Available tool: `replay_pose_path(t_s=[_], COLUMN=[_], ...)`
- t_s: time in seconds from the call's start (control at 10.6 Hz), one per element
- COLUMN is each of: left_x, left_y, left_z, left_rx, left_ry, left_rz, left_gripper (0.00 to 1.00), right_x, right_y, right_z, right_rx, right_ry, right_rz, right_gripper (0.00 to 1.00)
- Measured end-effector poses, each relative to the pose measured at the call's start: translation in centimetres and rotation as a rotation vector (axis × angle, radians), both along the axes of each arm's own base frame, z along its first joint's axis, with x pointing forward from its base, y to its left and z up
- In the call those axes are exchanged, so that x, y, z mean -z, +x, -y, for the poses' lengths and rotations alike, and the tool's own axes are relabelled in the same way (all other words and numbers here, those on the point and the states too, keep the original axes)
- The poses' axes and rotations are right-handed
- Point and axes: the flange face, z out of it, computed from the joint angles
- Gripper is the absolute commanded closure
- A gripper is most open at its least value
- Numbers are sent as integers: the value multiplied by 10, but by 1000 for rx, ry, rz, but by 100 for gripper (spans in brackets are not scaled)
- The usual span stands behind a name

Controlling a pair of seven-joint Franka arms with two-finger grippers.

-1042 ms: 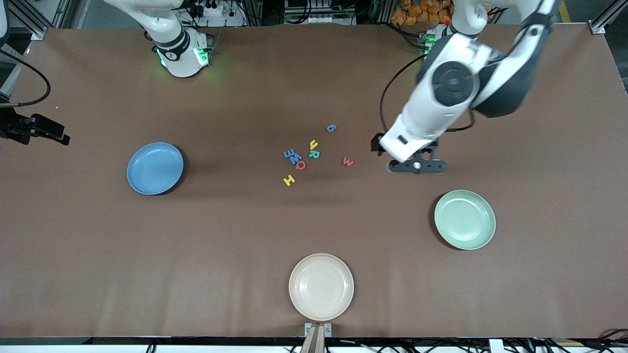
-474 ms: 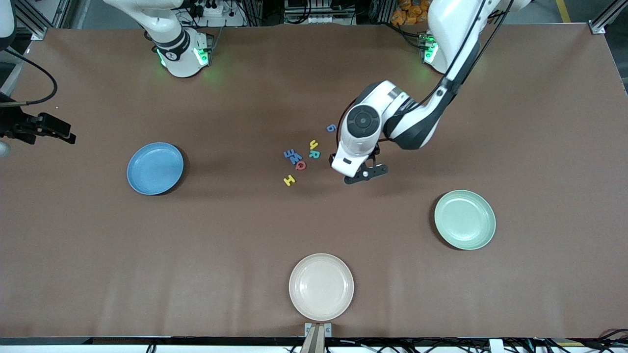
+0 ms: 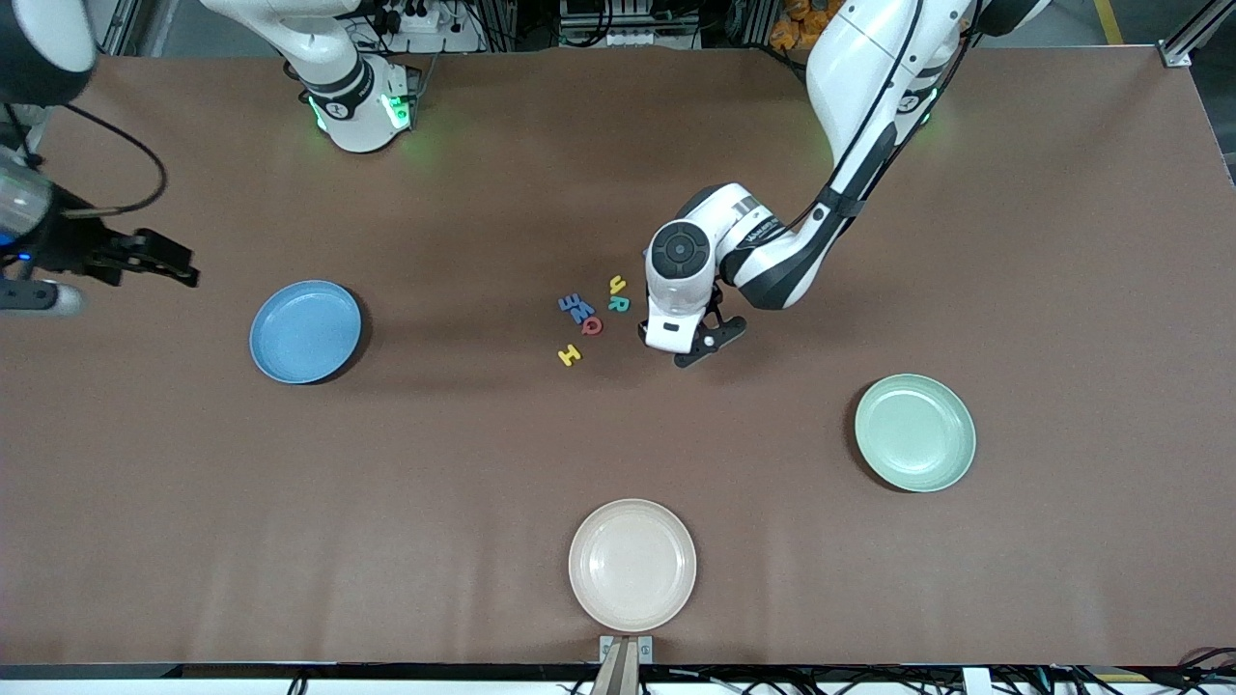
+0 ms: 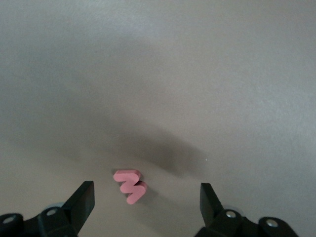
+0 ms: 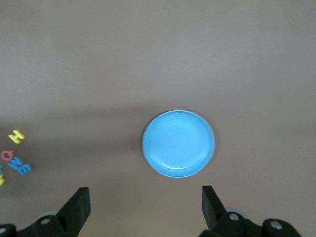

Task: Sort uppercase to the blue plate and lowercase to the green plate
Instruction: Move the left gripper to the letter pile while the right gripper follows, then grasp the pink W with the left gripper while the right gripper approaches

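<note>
Lowercase red w (image 4: 130, 186) lies flat on the brown surface (image 3: 1062, 290), directly below the left end effector (image 4: 147, 201), whose fingers stand apart on either side of it without touching it; in the front view the wrist hides this letter. Just beside it, toward the right arm's end, the remaining letters sit in a loose cluster: yellow y (image 3: 617, 284), teal R (image 3: 619, 304), red Q (image 3: 592, 325), yellow H (image 3: 570, 355) and two blue letters (image 3: 576, 308) touching each other. Both the blue plate (image 3: 305, 331) and the green plate (image 3: 914, 431) hold nothing, and a cream plate (image 3: 632, 565) sits nearest the front camera. The right end effector (image 5: 146, 202) moves high above the table, to the side of the blue plate (image 5: 178, 143), fingers spread apart.
</note>
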Motion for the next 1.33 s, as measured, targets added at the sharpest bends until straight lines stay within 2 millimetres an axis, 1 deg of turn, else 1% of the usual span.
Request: replay_pose_path(t_s=[0.09, 0.19, 0.28, 0.38, 0.47, 0.57, 0.76, 0.85, 0.95, 1.14, 1.33], left_x=[4, 9, 15, 19, 22, 22, 17, 15, 15, 20, 28], left_y=[-2, -5, -8, -11, -15, -16, -14, -14, -15, -19, -27], left_z=[-2, -4, -7, -9, -11, -12, -12, -12, -11, -11, -12], left_rx=[-40, -81, -105, -128, -154, -167, -211, -231, -250, -269, -282], left_ry=[0, 2, 18, 44, 67, 69, 58, 53, 49, 24, -2], left_rz=[4, 10, 33, 63, 83, 86, 101, 106, 110, 118, 123], left_gripper=[6, 6, 6, 9, 11, 12, 16, 17, 22, 25, 35], right_x=[12, 31, 51, 74, 105, 122, 168, 188, 206, 241, 281], right_y=[-1, -3, -6, -11, -23, -32, -54, -59, -60, -66, -76], right_z=[-32, -61, -84, -106, -139, -158, -196, -212, -227, -258, -290], right_rx=[18, 35, 56, 84, 118, 134, 159, 157, 133, 53, -82], right_ry=[-3, -3, 9, 31, 43, 47, 57, 68, 81, 89, 49], right_rz=[6, 19, 33, 46, 57, 61, 67, 71, 78, 92, 102], right_gripper=[0, 0, 0, 0, 0, 0, 0, 0, 0, 0, 1])
